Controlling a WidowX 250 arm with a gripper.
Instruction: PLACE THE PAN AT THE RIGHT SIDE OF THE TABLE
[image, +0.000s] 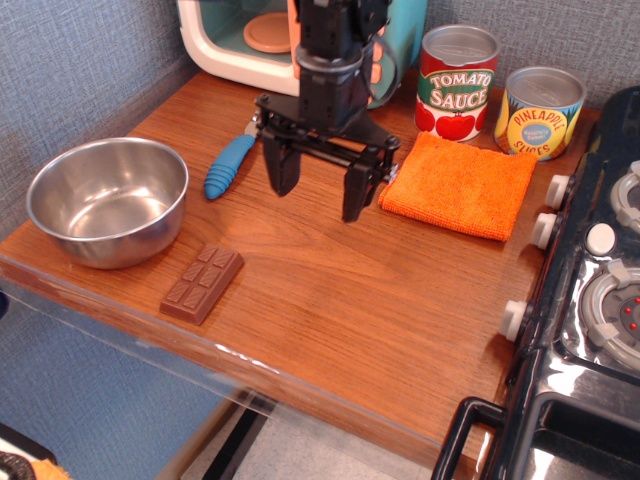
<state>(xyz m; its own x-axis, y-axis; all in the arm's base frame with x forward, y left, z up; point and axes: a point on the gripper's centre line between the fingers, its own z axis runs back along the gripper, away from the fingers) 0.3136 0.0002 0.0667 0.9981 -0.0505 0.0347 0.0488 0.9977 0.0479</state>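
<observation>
The pan, a shiny round steel bowl, sits empty at the left front corner of the brown wood-grain table. My gripper hangs open and empty above the middle of the table, well to the right of the pan. Its two black fingers point down, one near the blue fork handle and one near the orange cloth.
A blue-handled fork and a chocolate bar lie between gripper and pan. An orange cloth, a tomato sauce can and a pineapple can sit at back right. A black stove borders the right; a toy microwave stands behind.
</observation>
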